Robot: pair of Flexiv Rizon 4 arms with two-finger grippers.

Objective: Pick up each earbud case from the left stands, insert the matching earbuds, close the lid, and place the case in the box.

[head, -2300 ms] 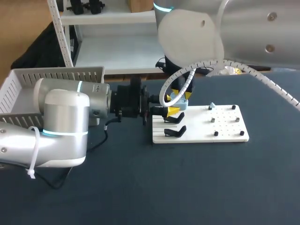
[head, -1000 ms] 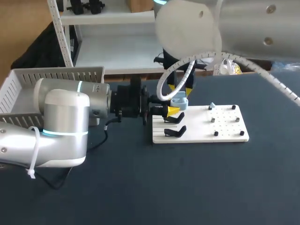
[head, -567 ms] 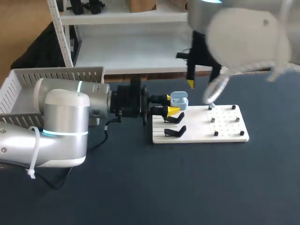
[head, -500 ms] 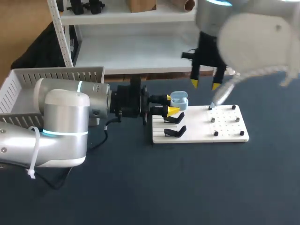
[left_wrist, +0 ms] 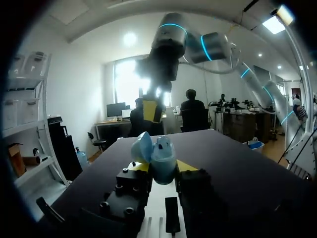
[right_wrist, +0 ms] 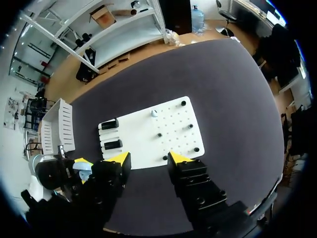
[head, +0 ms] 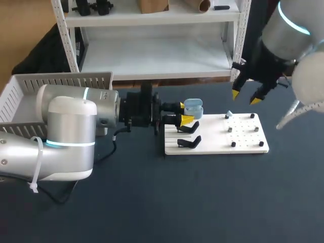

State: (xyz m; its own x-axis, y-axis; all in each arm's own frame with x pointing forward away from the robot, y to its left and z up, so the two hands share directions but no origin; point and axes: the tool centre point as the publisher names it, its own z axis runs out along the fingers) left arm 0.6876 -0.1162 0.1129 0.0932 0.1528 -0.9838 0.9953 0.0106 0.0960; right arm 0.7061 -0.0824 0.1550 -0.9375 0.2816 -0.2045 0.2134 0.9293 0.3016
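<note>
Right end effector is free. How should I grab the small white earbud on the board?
Come straight down with the right end effector, which is open, and pinch the earbud by its upper part from two sides. It sits on the white board, top exposed, right against a black peg. Finer shape is too small to tell.
</note>
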